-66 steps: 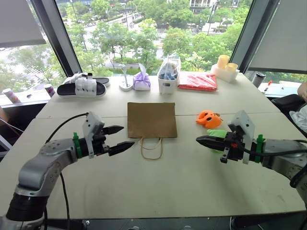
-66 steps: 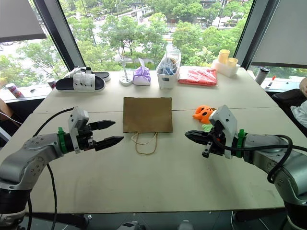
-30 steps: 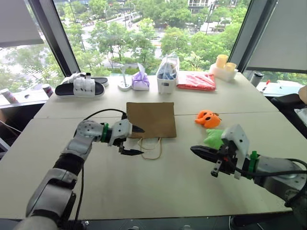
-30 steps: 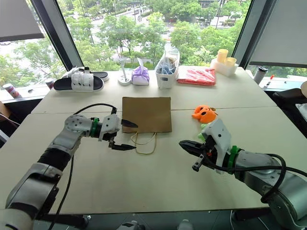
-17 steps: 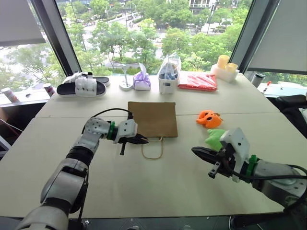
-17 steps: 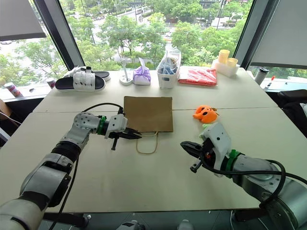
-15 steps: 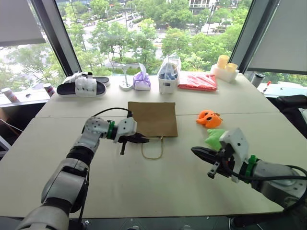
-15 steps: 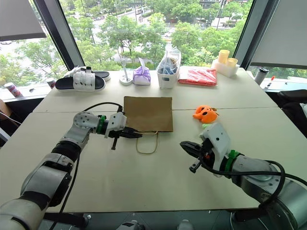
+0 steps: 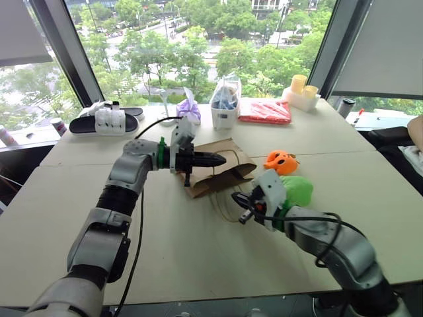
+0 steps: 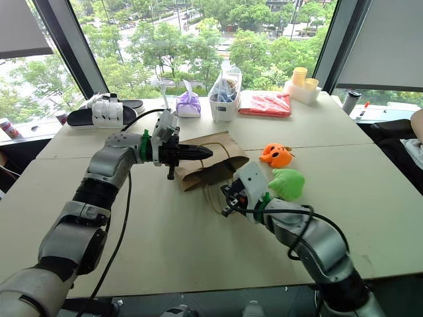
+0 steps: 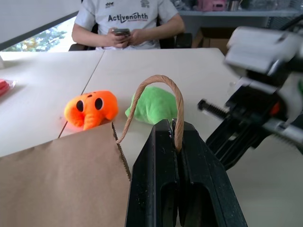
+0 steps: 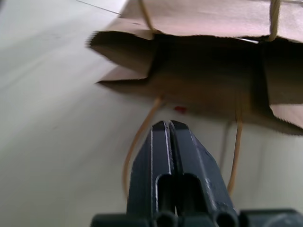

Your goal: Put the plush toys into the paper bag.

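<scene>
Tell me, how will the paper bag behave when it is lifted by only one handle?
The paper bag is thin and probably floppy: its mouth already sags open unevenly. It looks light, so the left gripper, shut on one handle, can likely raise it, though it may swing.

A person's white shirt reads "Activenohth" across the chest.

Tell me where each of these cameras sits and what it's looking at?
Head pair: looks down over both arms at the paper bag and plush toys.
Left wrist: looks along shut fingers pinching a bag handle, toys and a seated person beyond.
Right wrist: looks along shut fingers into the bag's open mouth.
All views share the bag.
</scene>
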